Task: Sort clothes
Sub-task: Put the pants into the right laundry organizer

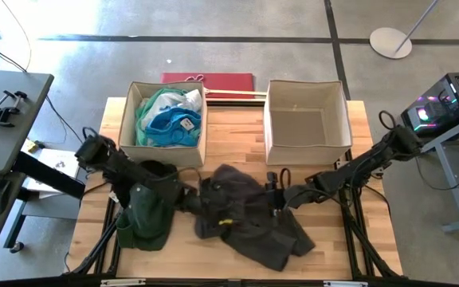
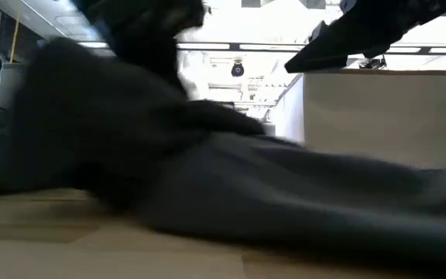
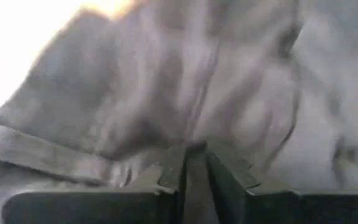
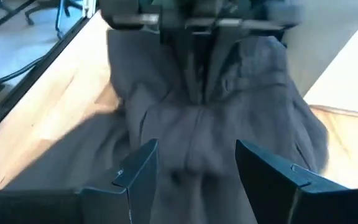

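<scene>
A charcoal garment (image 1: 249, 215) lies crumpled on the wooden table (image 1: 333, 247) near its front middle and fills the low view (image 2: 285, 194). My left gripper (image 1: 200, 199) has come down on the garment's left part, shut on it, as the right wrist view also shows (image 4: 199, 93). My right gripper (image 4: 194, 171) is open over the garment's right part (image 1: 274, 191), with nothing between its fingers. A dark green garment (image 1: 144, 217) lies flat at the front left, under my left arm. White, teal and blue clothes (image 1: 170, 118) fill the left bin (image 1: 131, 119). My left gripper pinches a raised fold of the charcoal garment (image 4: 199, 109) between its two fingers (image 3: 169, 174), near the garment's left end. The fingers slant down from the table's left. One layer or several, I cannot tell. The rest of the garment lies slack on the table.
The right beige bin (image 1: 347, 119) stands at the back right, nothing showing inside it. A black piece of cloth (image 1: 156, 169) lies in front of the left bin. A red flat thing (image 1: 209, 80) lies behind the bins. Bare wood shows at the front right.
</scene>
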Controlling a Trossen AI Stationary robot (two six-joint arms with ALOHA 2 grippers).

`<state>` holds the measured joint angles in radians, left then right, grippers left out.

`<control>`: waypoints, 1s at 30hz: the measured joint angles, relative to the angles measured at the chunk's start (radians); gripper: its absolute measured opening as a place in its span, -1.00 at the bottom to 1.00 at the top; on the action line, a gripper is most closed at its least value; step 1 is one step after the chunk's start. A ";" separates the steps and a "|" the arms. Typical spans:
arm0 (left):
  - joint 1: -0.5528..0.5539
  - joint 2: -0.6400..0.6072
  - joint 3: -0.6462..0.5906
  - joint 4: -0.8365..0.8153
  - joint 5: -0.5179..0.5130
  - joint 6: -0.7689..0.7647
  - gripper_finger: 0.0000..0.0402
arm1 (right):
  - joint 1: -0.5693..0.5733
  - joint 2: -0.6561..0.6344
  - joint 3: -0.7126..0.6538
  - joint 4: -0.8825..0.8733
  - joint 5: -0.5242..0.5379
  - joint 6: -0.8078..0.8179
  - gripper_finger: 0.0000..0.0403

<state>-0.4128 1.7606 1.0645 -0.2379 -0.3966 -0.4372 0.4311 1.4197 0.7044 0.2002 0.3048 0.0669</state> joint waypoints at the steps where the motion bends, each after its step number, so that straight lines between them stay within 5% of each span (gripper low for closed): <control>1: 0.010 -0.005 0.000 0.075 -0.010 0.041 -0.79 | 0.000 0.000 0.012 -0.025 -0.002 0.004 0.00; 6: 0.028 -0.035 0.003 0.333 -0.006 0.262 -0.92 | 0.018 -0.001 0.070 -0.156 -0.009 0.006 0.00; 10: 0.015 -0.101 0.024 0.292 -0.008 0.317 -0.96 | -0.002 0.006 0.091 -0.141 -0.010 0.031 0.00; 17: -0.050 -0.213 0.027 0.070 -0.111 0.203 -0.96 | -0.097 0.102 0.188 -0.214 -0.160 0.059 0.24; 23: -0.107 -0.201 0.027 0.078 -0.165 0.127 -0.96 | -0.155 0.317 0.396 -0.453 -0.185 0.055 0.54; 27: -0.132 -0.185 0.008 0.076 -0.206 0.104 -0.96 | -0.181 0.471 0.471 -0.544 -0.194 0.025 0.48; 30: -0.142 -0.186 -0.005 0.071 -0.223 0.074 -0.96 | -0.206 0.548 0.471 -0.541 -0.247 0.018 0.27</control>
<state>-0.5552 1.5749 1.0591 -0.1668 -0.6199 -0.3627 0.2250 1.9681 1.1759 -0.3411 0.0582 0.0849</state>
